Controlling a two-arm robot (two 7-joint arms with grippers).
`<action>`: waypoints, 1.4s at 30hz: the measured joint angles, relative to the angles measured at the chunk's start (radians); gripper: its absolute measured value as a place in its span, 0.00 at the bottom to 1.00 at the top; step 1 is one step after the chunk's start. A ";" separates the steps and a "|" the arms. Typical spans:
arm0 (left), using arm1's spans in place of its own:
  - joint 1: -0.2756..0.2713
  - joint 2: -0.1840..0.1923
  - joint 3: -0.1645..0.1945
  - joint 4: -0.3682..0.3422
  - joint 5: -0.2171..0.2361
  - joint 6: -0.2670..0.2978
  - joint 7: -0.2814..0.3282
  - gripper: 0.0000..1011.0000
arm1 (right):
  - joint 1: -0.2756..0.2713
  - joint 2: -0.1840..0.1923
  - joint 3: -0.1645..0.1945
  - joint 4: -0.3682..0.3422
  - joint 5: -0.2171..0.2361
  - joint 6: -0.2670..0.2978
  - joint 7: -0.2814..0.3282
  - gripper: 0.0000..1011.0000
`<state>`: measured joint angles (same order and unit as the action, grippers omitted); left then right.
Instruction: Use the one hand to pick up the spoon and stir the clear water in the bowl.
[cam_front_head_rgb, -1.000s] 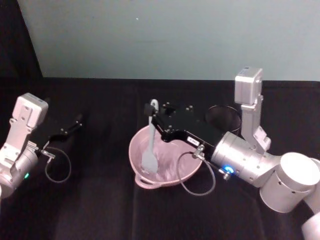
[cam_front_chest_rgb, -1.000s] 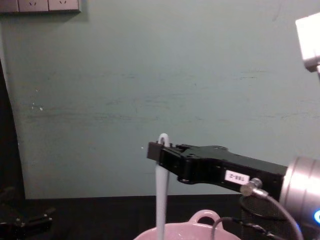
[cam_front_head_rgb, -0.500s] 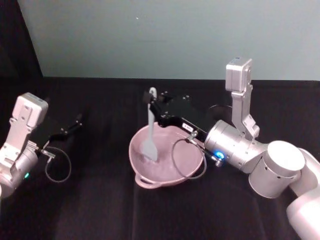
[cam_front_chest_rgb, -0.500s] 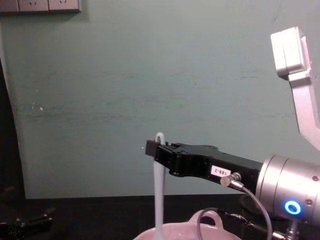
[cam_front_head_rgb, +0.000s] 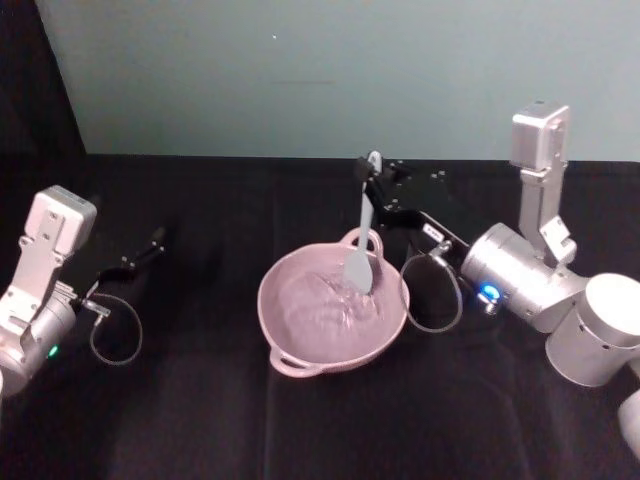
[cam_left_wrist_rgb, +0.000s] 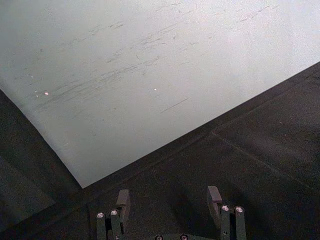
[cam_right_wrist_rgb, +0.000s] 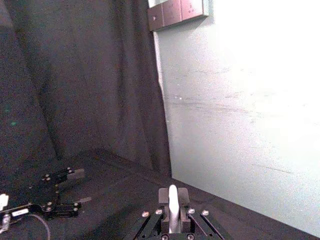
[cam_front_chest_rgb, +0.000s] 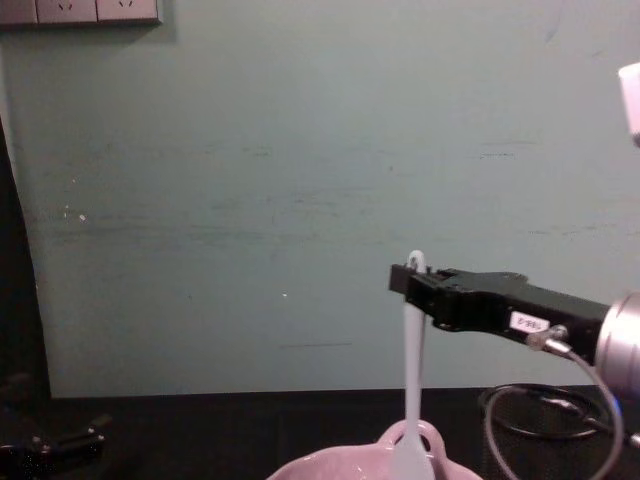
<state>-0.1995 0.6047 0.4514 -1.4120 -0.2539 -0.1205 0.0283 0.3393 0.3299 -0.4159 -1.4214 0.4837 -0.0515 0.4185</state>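
Spoon (cam_front_head_rgb: 361, 255) swept rightward in bowl (cam_front_head_rgb: 272, 325), right claw (cam_front_head_rgb: 372, 180) gripping it, cable (cam_front_head_rgb: 441, 322) beside rim, left claw (cam_front_head_rgb: 156, 240) wide.

chest view — bowl (cam_front_chest_rgb: 322, 466) cut by bottom edge; spoon (cam_front_chest_rgb: 411, 352) head too

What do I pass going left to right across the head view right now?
Left end effector, parked open → bowl → right arm's blue ring. The right end effector, shut on the spoon, falls within the bowl's span, so both are left unranked.

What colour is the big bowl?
Pale pink; the wide glossy bowl shows best in the head view.
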 joint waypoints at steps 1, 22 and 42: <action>0.000 0.000 0.000 0.000 0.000 0.000 0.000 1.00 | -0.004 0.003 0.005 -0.005 -0.001 0.000 -0.001 0.12; 0.000 0.000 0.000 0.000 0.000 0.000 0.000 1.00 | -0.078 0.039 0.047 -0.121 -0.013 0.009 0.006 0.12; 0.000 0.000 0.000 0.000 0.000 0.000 0.000 1.00 | -0.007 0.133 0.112 -0.298 0.030 0.100 0.012 0.12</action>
<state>-0.1995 0.6047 0.4514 -1.4120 -0.2539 -0.1205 0.0283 0.3322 0.4624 -0.3034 -1.7191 0.5136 0.0480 0.4308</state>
